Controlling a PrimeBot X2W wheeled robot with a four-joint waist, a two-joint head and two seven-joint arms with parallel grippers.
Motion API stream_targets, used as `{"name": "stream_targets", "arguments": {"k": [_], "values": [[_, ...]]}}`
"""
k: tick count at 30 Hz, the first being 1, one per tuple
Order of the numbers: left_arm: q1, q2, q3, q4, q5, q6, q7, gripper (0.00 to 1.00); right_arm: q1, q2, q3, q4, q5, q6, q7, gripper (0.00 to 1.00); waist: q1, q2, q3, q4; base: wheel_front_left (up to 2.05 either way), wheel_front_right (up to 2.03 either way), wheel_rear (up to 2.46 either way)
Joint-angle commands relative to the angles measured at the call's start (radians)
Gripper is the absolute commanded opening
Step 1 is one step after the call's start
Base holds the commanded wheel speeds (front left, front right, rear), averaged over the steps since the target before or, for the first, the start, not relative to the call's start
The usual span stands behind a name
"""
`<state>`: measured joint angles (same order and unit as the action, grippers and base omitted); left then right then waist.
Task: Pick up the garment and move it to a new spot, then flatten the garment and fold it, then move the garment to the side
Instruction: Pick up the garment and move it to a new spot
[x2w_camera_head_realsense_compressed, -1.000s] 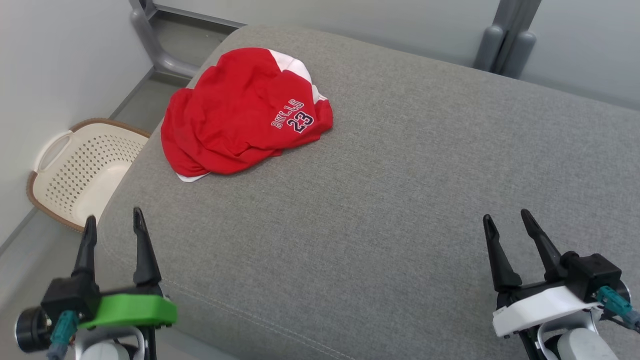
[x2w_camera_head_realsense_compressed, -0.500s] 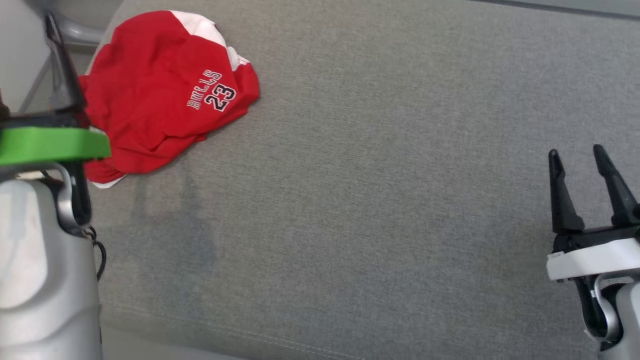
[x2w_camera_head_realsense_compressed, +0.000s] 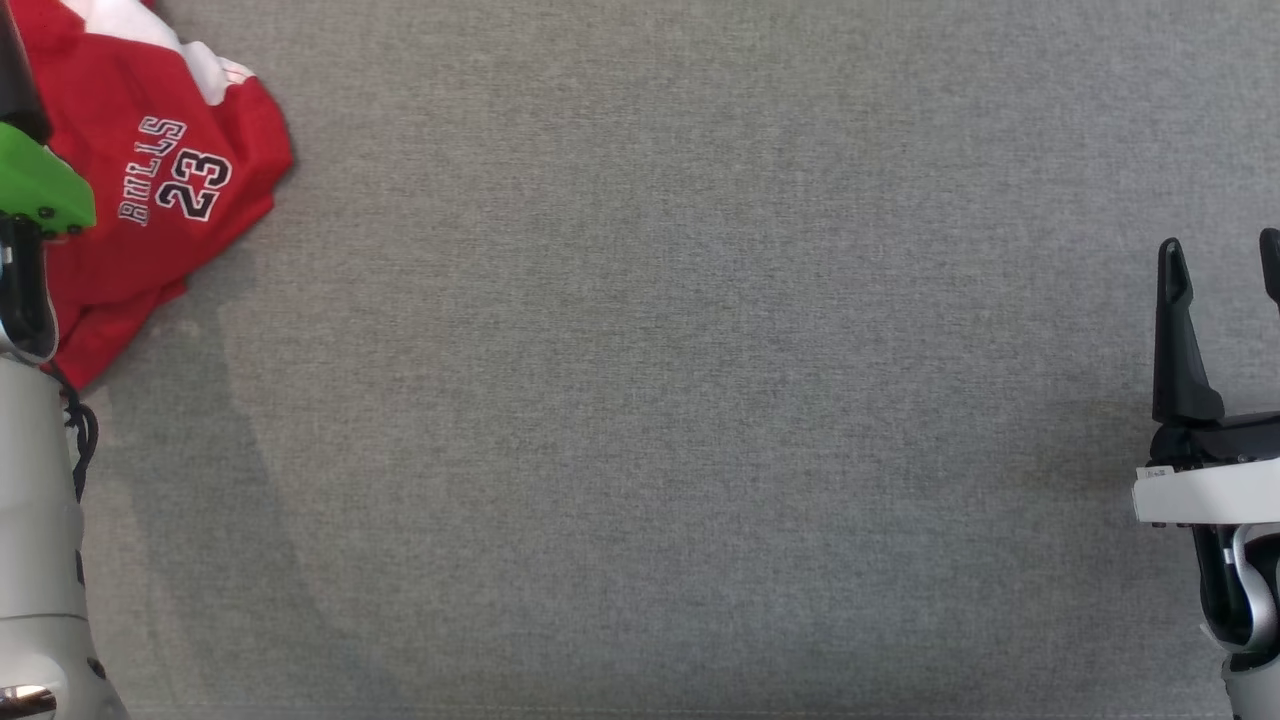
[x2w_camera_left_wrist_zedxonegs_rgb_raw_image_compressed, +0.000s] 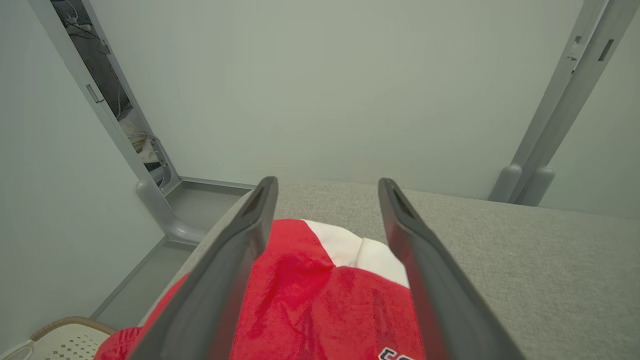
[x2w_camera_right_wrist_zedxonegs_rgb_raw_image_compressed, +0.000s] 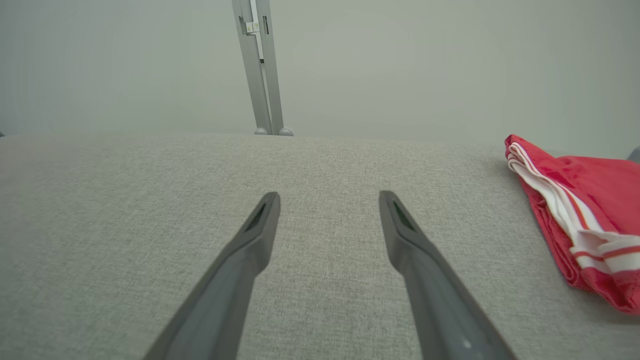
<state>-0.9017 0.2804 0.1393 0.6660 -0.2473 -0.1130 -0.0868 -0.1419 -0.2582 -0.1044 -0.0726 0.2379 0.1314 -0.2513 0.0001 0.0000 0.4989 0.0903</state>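
The garment (x2w_camera_head_realsense_compressed: 150, 190) is a crumpled red jersey with white panels and "BULLS 23" lettering, lying at the far left of the grey cushion (x2w_camera_head_realsense_compressed: 640, 400). My left arm's green mount (x2w_camera_head_realsense_compressed: 40, 190) overlaps its left part. In the left wrist view my left gripper (x2w_camera_left_wrist_zedxonegs_rgb_raw_image_compressed: 327, 187) is open, hovering just above the garment (x2w_camera_left_wrist_zedxonegs_rgb_raw_image_compressed: 320, 300), whose red and white cloth shows between the fingers. My right gripper (x2w_camera_head_realsense_compressed: 1222, 265) stands open at the right edge over bare cushion. In the right wrist view the right gripper (x2w_camera_right_wrist_zedxonegs_rgb_raw_image_compressed: 329, 200) is empty, with the garment (x2w_camera_right_wrist_zedxonegs_rgb_raw_image_compressed: 590, 210) far to one side.
A pale perforated basket (x2w_camera_left_wrist_zedxonegs_rgb_raw_image_compressed: 60, 340) sits on the floor beyond the cushion's left edge. Grey frame posts (x2w_camera_left_wrist_zedxonegs_rgb_raw_image_compressed: 530, 185) and a plain wall stand behind the cushion. Wide bare cushion lies between the two grippers.
The head camera has dipped and shifted, pushing the garment to the picture's top left. My left arm has reached forward from the near edge to over the garment. Both grippers stay open.
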Motion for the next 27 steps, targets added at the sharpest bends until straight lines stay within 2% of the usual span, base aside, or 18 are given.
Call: {"name": "stream_targets", "arguments": {"k": [1, 8, 14, 15, 16, 17, 21, 27], "values": [[-0.02, 0.019, -0.001, 0.035, -0.011, -0.004, 0.033, 1.0, -0.014, 0.002, 0.0, -0.007, -0.007, -0.002, -0.002, 1.0, -0.0001, 0.0, 0.052, -0.056, 0.0, 0.0, 0.0], [-0.036, 0.054, -0.018, 0.205, -0.087, -0.016, 0.224, 1.0, -0.016, 0.004, -0.002, -0.007, -0.006, -0.002, -0.002, 1.0, -0.0001, 0.0, 0.05, -0.069, 0.0, 0.0, 0.0], [-0.024, 0.052, -0.031, 0.277, -0.144, -0.018, 0.321, 1.0, -0.024, 0.007, 0.004, -0.006, -0.009, -0.002, -0.001, 1.0, -0.0001, 0.0, 0.05, -0.073, 0.0, 0.0, 0.0], [-0.022, 0.053, -0.033, 0.283, -0.149, -0.018, 0.326, 0.4, -0.026, 0.008, 0.006, -0.004, -0.009, -0.002, 0.0, 1.0, -0.0001, 0.0, 0.05, -0.075, 0.0, 0.0, 0.0], [-0.022, 0.055, -0.036, 0.288, -0.155, -0.018, 0.329, 0.11, -0.028, 0.008, 0.008, -0.004, -0.009, -0.002, 0.001, 1.0, -0.0001, 0.0, 0.05, -0.077, 0.0, 0.0, 0.0], [-0.023, 0.056, -0.037, 0.292, -0.161, -0.018, 0.329, 0.0, -0.029, 0.009, 0.01, -0.003, -0.009, -0.002, 0.002, 1.0, -0.0001, 0.0, 0.05, -0.079, 0.0, 0.0, 0.0], [-0.028, 0.072, -0.045, 0.294, -0.152, -0.017, 0.289, 0.0, -0.029, 0.013, 0.013, 0.005, -0.009, -0.002, 0.001, 1.0, -0.0001, 0.0, 0.04, -0.087, 0.0, 0.0, 0.0], [-0.064, 0.079, -0.065, 0.264, -0.132, -0.015, 0.156, 0.0, -0.027, 0.027, 0.025, 0.037, -0.002, -0.002, -0.004, 1.0, -0.0001, 0.0, -0.02, -0.085, 0.0, 0.0, 0.0]]}}
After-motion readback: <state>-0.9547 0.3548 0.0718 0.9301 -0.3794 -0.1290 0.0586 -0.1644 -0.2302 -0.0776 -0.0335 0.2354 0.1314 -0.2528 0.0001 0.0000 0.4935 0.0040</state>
